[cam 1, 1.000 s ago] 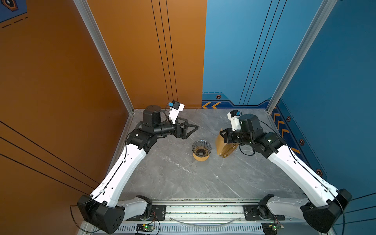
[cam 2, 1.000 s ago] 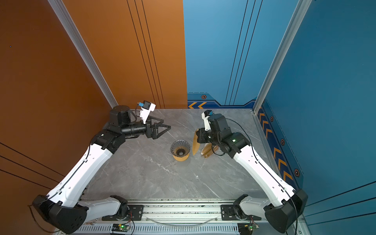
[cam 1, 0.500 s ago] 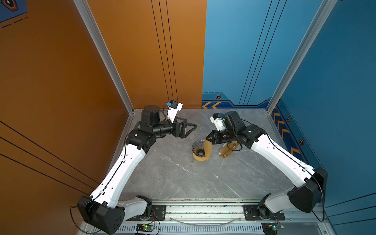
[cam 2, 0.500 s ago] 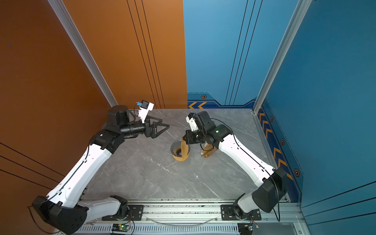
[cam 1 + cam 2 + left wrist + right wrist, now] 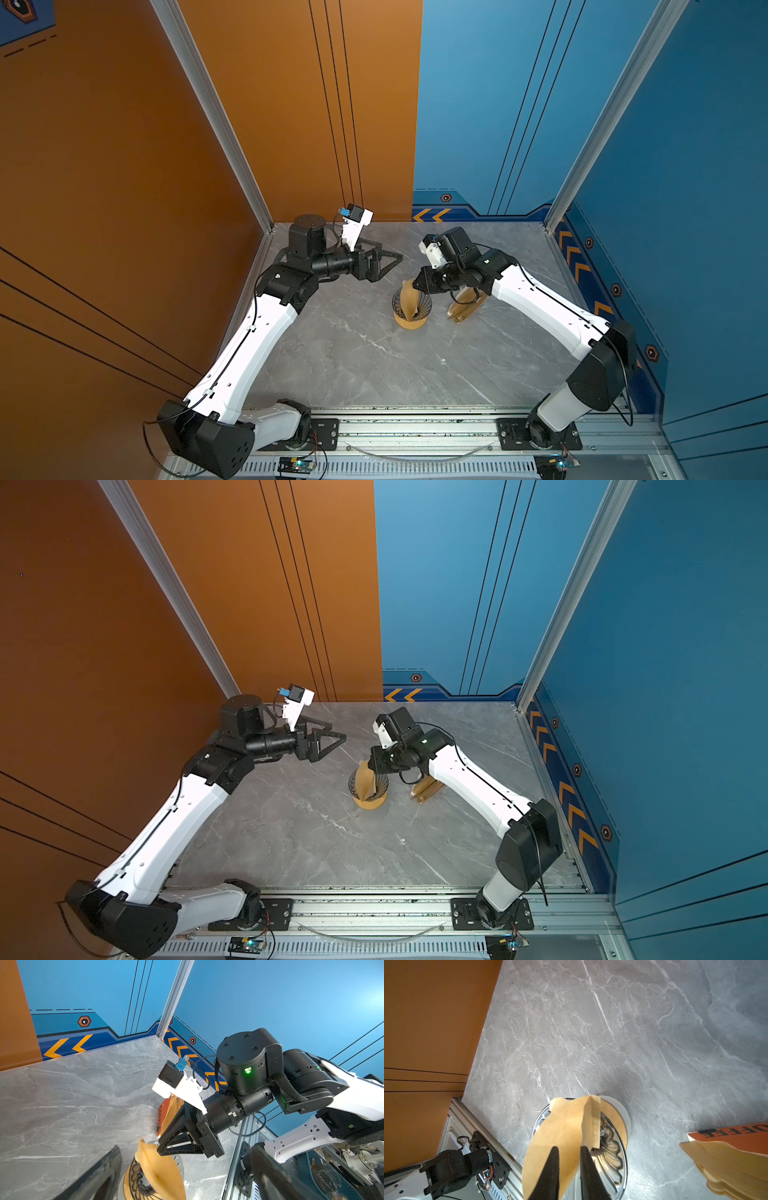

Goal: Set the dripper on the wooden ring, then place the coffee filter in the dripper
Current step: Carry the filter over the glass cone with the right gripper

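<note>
The dripper (image 5: pixel 426 306) (image 5: pixel 381 786), a dark ribbed cone on a tan wooden ring (image 5: pixel 409 324), stands mid-table. The coffee filter (image 5: pixel 409 300) (image 5: pixel 365 782), a light-tan paper cone, stands on edge with its point down inside the dripper and its rim tab up. My right gripper (image 5: pixel 417 286) (image 5: pixel 371 766) is at the filter's upper right edge. In the right wrist view its fingertips (image 5: pixel 568 1148) stand slightly apart, with the filter (image 5: pixel 560 1132) showing in the gap above the dripper (image 5: pixel 611 1147). My left gripper (image 5: pixel 390 262) (image 5: pixel 337 744) hangs open and empty, back left of the dripper.
The packet of stacked brown filters (image 5: pixel 463 306) (image 5: pixel 426 791) (image 5: pixel 726 1157) leans under my right forearm, right of the dripper. Walls close the back and both sides. A metal rail (image 5: pixel 415 428) runs along the table's front.
My right arm has swung left from the packet, carrying the filter over the dripper and setting its point inside. Its jaws have parted slightly. The left arm has hardly moved.
</note>
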Robot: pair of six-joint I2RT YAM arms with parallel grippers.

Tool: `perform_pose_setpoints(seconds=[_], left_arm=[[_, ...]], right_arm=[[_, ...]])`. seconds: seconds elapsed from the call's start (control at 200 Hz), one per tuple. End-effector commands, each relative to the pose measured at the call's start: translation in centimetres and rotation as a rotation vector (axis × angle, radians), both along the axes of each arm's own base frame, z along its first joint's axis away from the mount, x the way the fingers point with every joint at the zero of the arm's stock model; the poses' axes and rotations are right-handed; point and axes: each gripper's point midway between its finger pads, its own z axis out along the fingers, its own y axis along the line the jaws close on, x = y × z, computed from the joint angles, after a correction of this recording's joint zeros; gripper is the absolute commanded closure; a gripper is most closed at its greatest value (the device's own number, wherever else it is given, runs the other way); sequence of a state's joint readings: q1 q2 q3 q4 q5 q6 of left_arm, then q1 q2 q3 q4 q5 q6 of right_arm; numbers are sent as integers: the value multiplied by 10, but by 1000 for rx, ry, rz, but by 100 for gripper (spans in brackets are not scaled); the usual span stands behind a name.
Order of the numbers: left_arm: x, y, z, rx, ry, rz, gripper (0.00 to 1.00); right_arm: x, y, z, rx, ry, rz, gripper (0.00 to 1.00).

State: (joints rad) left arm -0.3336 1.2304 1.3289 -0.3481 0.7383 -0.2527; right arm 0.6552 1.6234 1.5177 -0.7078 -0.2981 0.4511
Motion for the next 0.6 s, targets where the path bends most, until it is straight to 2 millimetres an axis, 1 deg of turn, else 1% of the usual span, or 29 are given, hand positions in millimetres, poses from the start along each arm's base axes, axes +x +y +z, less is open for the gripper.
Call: perform_pose_setpoints(seconds=[0.0, 0.19, 0.295, 0.426, 0.466, 0.476, 0.491, 0.541, 0.596], left_arm=[[-2, 1, 4, -14, -7, -13, 2], [-1, 0, 4, -15, -2, -13, 2], [0, 1, 3, -16, 4, -11, 2], [5, 1, -2, -5, 20, 5, 2], [7, 1, -4, 0, 25, 8, 2], [7, 1, -4, 1, 27, 9, 2], [8, 1, -5, 4, 30, 11, 2], [10, 2, -7, 12, 35, 19, 2], [11, 2, -10, 25, 41, 20, 2]], right_arm=[[2, -2, 8, -17, -19, -18, 78], [4, -6, 15, -24, -43, -33, 72], [0, -8, 23, -18, -59, -36, 66], [-11, -11, 34, -13, -101, -36, 58], [-12, -16, 35, -16, -122, -54, 55], [-19, -11, 36, -14, -130, -38, 55], [-22, -9, 36, -14, -137, -35, 54], [-29, -11, 39, -6, -162, -41, 50], [-36, -15, 41, -1, -180, -54, 44]])
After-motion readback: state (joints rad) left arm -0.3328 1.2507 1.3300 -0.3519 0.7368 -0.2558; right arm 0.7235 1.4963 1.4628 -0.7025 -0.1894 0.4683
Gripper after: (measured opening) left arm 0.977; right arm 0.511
